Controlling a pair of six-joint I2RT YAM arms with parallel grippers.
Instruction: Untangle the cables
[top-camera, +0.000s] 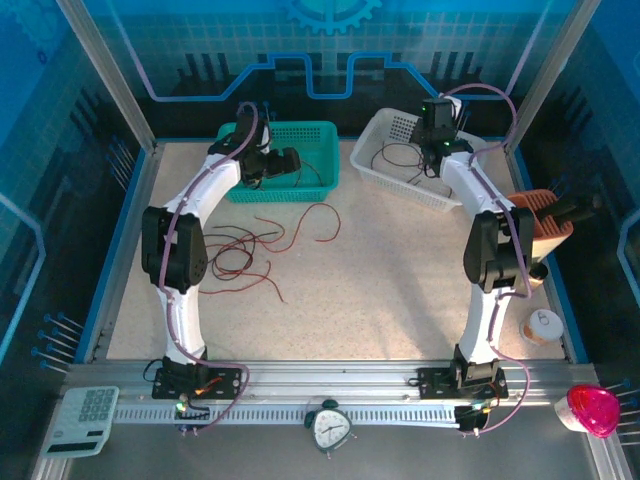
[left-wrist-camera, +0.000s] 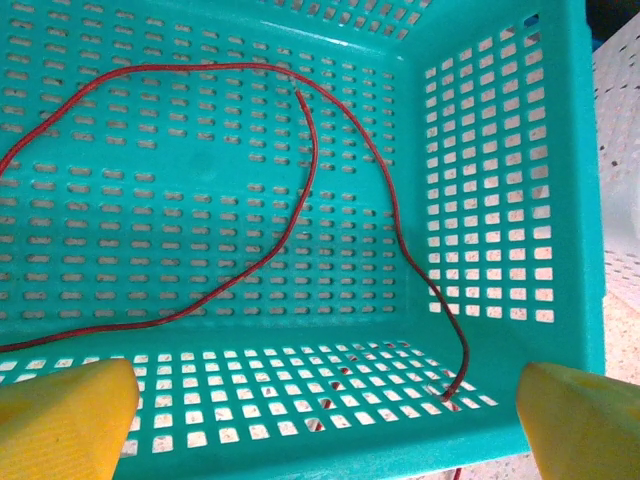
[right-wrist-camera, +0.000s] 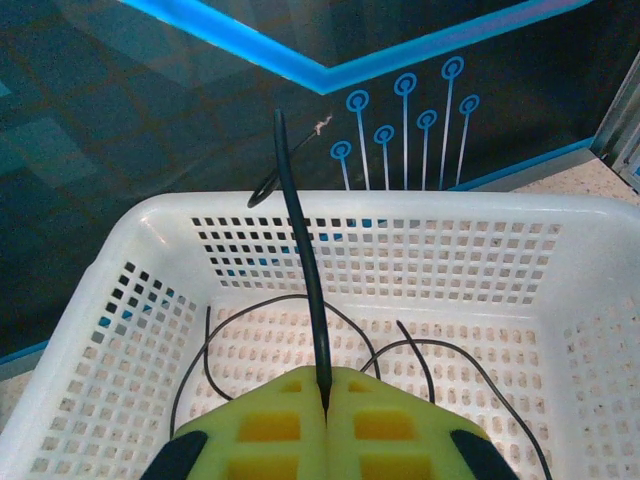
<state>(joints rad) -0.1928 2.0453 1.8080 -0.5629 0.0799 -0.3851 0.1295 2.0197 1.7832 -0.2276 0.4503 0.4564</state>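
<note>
Near edge: I am looking past the calculator (top-camera: 85, 412) and the alarm clock (top-camera: 329, 427), both sitting in front of the arm bases.
Table middle: a loose bunch of cables (top-camera: 245, 250), dark red and black strands crossing one another, is lying on the table (top-camera: 400, 300) just beside the left arm's elbow.
Left gripper: I am watching the left gripper (left-wrist-camera: 325, 410) hovering over the teal basket (left-wrist-camera: 500, 200), its yellow fingers (left-wrist-camera: 60, 415) spread wide and gripping nothing.
Teal basket: one red cable (left-wrist-camera: 310, 190) is curling across the basket floor and running down to the near right corner.
Right gripper: I am seeing the right gripper (right-wrist-camera: 325, 395) hanging over the white basket (right-wrist-camera: 400, 205), its fingers pressed together and pinching a black cable (right-wrist-camera: 300, 240) that is sticking up from between the tips.
White basket: more black strands (right-wrist-camera: 250, 310) are lying looped on its floor, below the pinched one.
</note>
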